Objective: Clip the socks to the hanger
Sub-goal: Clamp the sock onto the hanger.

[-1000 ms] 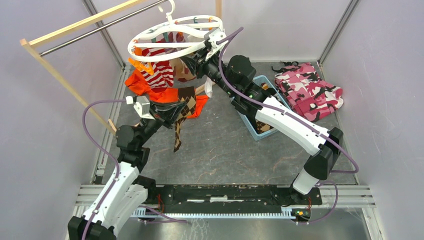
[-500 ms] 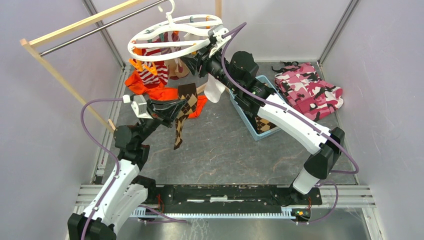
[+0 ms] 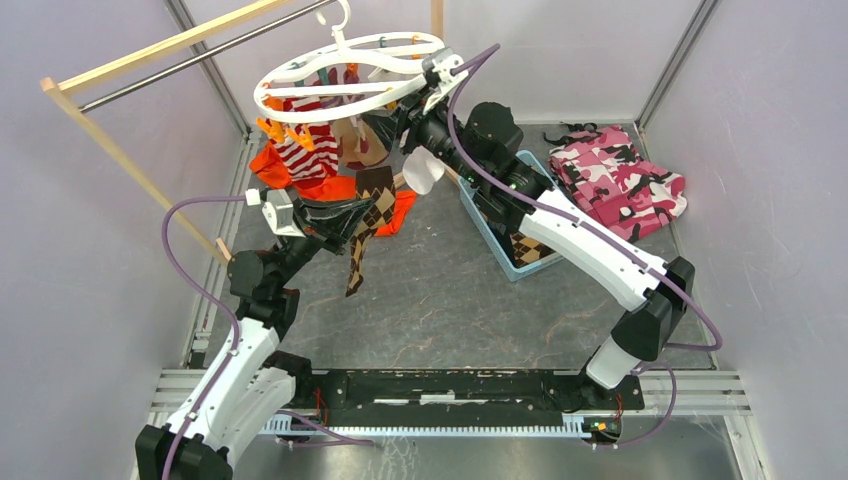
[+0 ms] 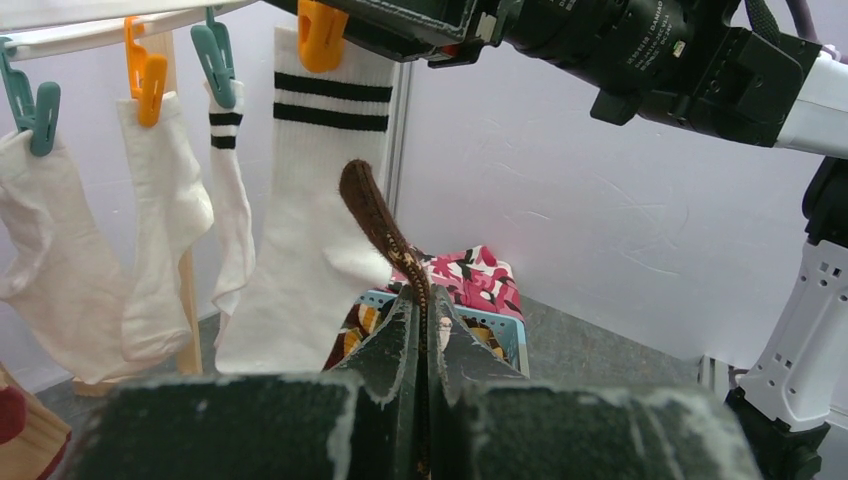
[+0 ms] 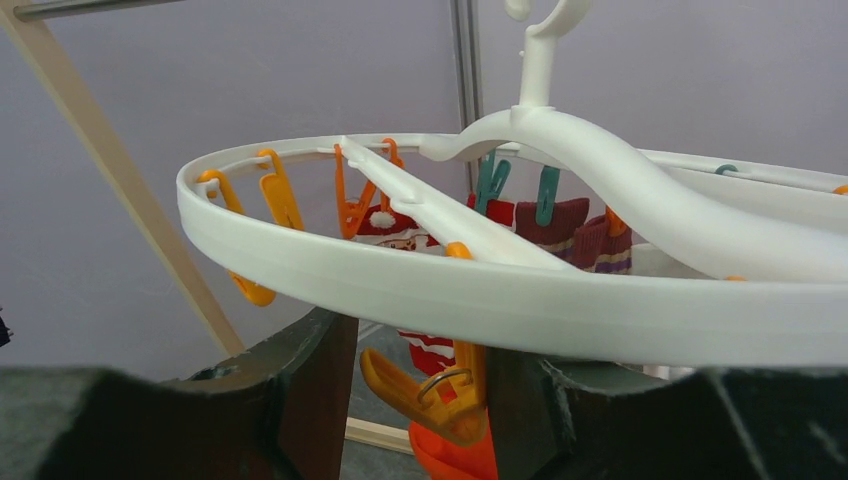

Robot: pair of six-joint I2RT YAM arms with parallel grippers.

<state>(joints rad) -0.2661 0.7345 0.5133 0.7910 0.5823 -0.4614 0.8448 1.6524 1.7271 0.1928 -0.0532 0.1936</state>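
Note:
The white ring hanger (image 3: 300,75) hangs from the rack's metal bar with several socks clipped under it. My left gripper (image 3: 362,207) is below it, shut on the brown argyle sock (image 3: 357,262), whose long end dangles toward the floor. In the left wrist view the sock's edge (image 4: 372,205) sticks up out of the shut gripper (image 4: 421,295), in front of a white black-striped sock (image 4: 320,200) hanging from an orange clip (image 4: 320,22). My right gripper (image 5: 420,345) is open under the hanger rim (image 5: 480,290), its fingers either side of an orange clip (image 5: 440,395).
A blue basket (image 3: 500,245) with more socks sits under the right arm. Pink camouflage cloth (image 3: 615,180) lies at the back right. An orange garment (image 3: 320,185) lies below the hanger. The wooden rack (image 3: 130,160) slants along the left wall.
The right gripper's jaws have widened around the orange clip and the arm shifted slightly right. The white striped sock hangs from an orange clip. The left gripper stays shut on the argyle sock.

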